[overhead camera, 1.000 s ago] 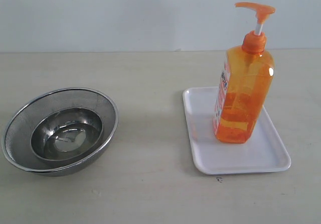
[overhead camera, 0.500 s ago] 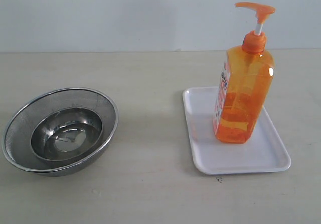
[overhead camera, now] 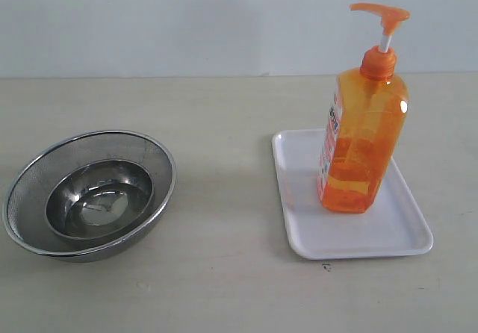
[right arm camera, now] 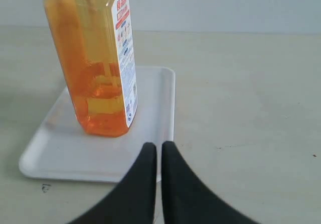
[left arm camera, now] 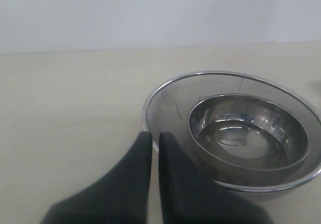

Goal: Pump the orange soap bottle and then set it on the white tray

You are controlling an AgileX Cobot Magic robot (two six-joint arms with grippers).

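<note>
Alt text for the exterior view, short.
An orange soap bottle stands upright on a white tray at the right of a pale table; at the left, a small steel bowl sits inside a wider mesh bowl. No arm is in view.

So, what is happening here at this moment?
Nothing is being handled right now. The orange soap bottle stands upright on the white tray, and nothing touches it. The right claw is shut and empty, close to the tray. The left claw, also shut and empty, is beside the two nested steel bowls.
</note>
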